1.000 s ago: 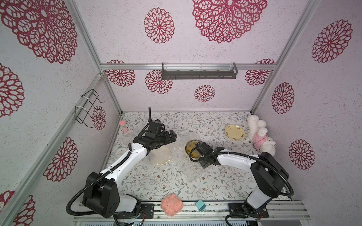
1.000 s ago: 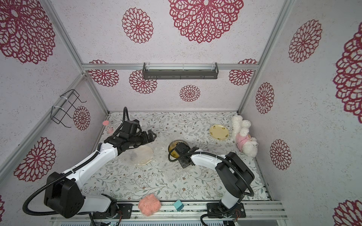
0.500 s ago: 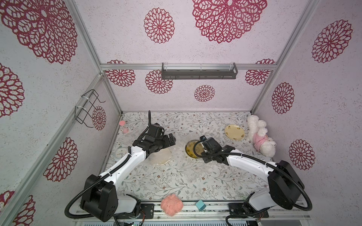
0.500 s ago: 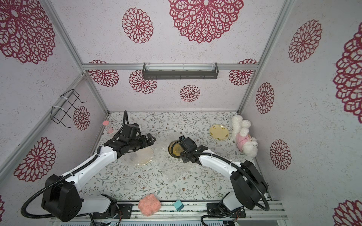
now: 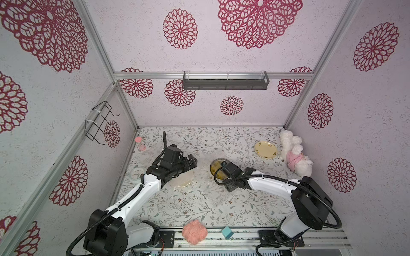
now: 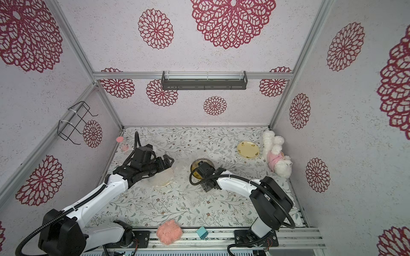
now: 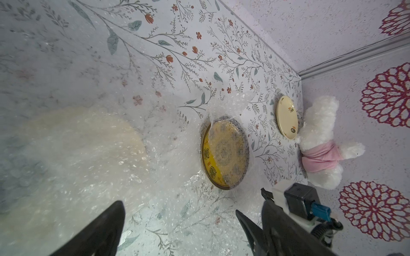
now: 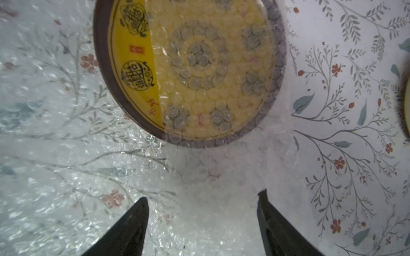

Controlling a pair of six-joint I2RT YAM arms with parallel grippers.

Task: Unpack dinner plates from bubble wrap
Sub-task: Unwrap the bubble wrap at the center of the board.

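Observation:
A bright yellow dinner plate [image 5: 215, 166] [image 8: 188, 66] with a dark rim lies mid-table. Bubble wrap [image 8: 66, 166] covers most of it and leaves one strip bare. My right gripper [image 8: 202, 197] hovers open just in front of this plate, over the wrap, holding nothing. In the top views its fingers are hidden under the wrist [image 5: 230, 177]. A cream plate [image 5: 184, 180] [image 7: 77, 144] lies under wrap to the left. Above its back edge my left gripper [image 5: 192, 163] [image 7: 177, 210] is wide open and empty. A bare cream plate [image 5: 265, 150] sits at the back right.
A white plush toy [image 5: 295, 155] in pink cloth lies by the right wall. A pink hourglass [image 5: 142, 144] and a white clock [image 5: 136, 174] stand along the left wall. A pink fluffy ball [image 5: 194, 231] and a teal cube [image 5: 227, 232] rest on the front rail.
My right gripper has gone from shut to open. Its arm swung to the right, then came partly back to the left. The left arm shifted only slightly.

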